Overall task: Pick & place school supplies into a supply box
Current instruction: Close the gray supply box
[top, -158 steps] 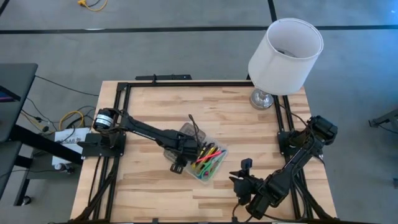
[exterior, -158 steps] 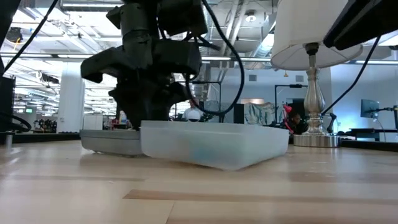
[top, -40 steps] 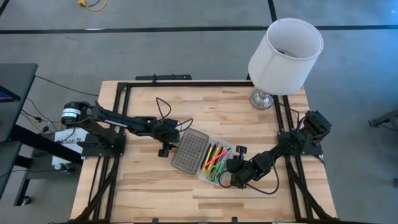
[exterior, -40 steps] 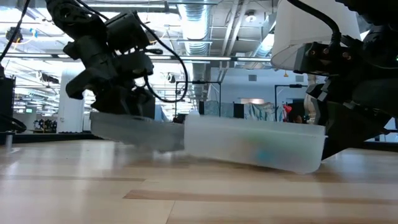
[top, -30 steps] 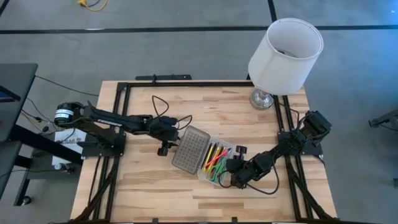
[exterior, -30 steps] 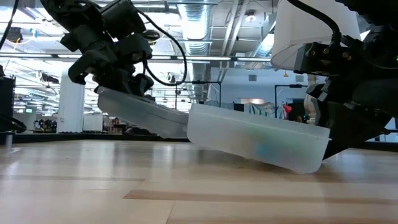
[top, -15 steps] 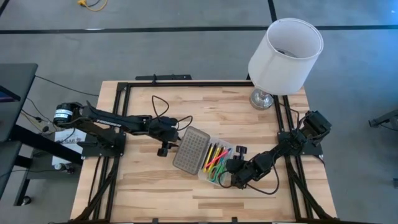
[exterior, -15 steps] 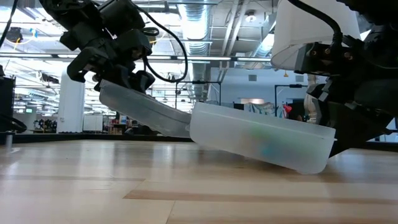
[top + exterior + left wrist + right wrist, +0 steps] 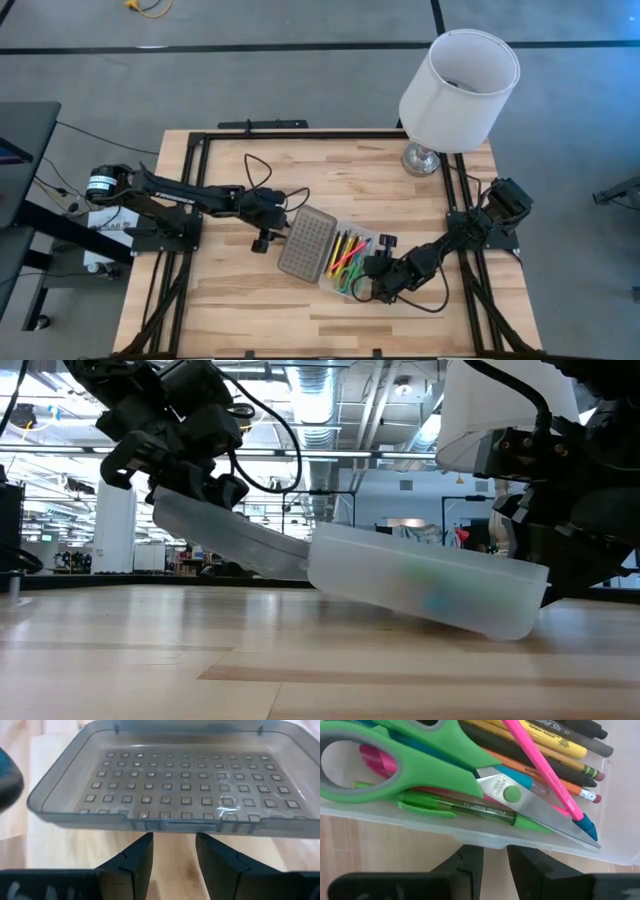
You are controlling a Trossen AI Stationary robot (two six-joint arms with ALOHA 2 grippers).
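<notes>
The supply box stands open mid-table. Its clear tray (image 9: 347, 264) holds the school supplies: green-handled scissors (image 9: 427, 755), a green pen (image 9: 460, 810), a pink pencil (image 9: 540, 767), yellow and black pencils. The grey dotted lid (image 9: 303, 243) hangs on the tray's left side, its free edge raised. My left gripper (image 9: 174, 847) is open at that free edge. My right gripper (image 9: 495, 857) is open at the tray's right wall. My left gripper meets the lid's free long edge near its middle, by the latch ridge (image 9: 175, 826). The two fingertips (image 9: 144, 846) stand apart under that edge, with only table showing between them. They come from the table's left, slanting down. The lid slopes down to its hinge (image 9: 303, 565). My right gripper meets the tray's long right wall at a small clear lip near its middle (image 9: 482, 842), its fingers apart. It comes from the table's right, slanting down. The tray is tilted, its right bottom edge (image 9: 505, 635) on the table and its hinge side raised.
A white-shaded lamp (image 9: 455, 85) stands at the table's far right corner. A black cable (image 9: 265, 175) loops over the left arm. Bare wood lies open along the near edge (image 9: 300, 320) and the far left (image 9: 250, 150).
My left gripper has raised the lid's free edge off the table and then held it there. The tray has tipped up on its hinge side and crept slightly toward the table's right. My right gripper has come down to the tray's right wall.
</notes>
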